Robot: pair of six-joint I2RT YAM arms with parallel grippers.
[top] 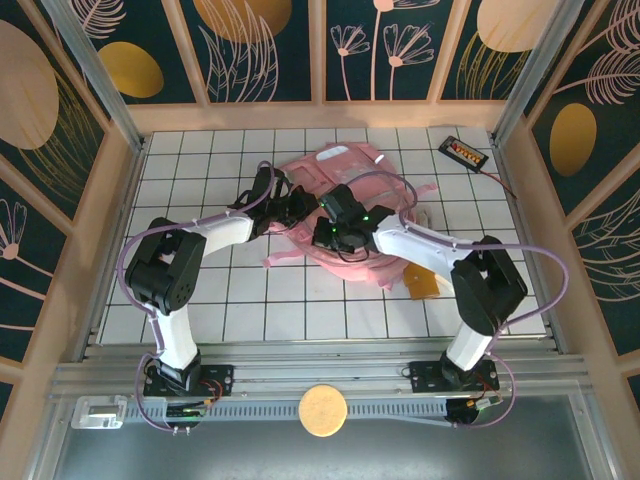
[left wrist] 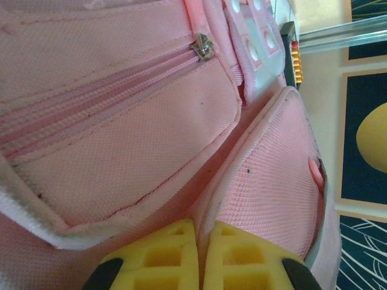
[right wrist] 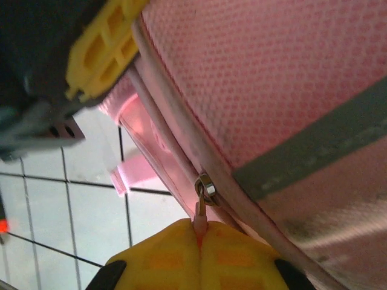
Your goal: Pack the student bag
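Note:
The student bag [top: 372,172], a pale-pink backpack, lies in the middle of the tiled table. Both arms reach in over it from the left and right. My left gripper [top: 298,208] is shut on a fold of the bag's trimmed edge, and in the left wrist view the pink fabric [left wrist: 133,139] is pinched between the yellow fingertips [left wrist: 175,254]. My right gripper [right wrist: 199,228] is shut on the pink zipper pull, just below its metal slider [right wrist: 207,186]. A front pocket's zip slider [left wrist: 202,46] sits closed further up.
A black device with an orange strip [top: 463,152] lies at the back right. A tan flat piece [top: 421,283] rests by the bag's near-right corner. A round yellow disc [top: 322,410] sits on the front rail. Wooden walls enclose the table.

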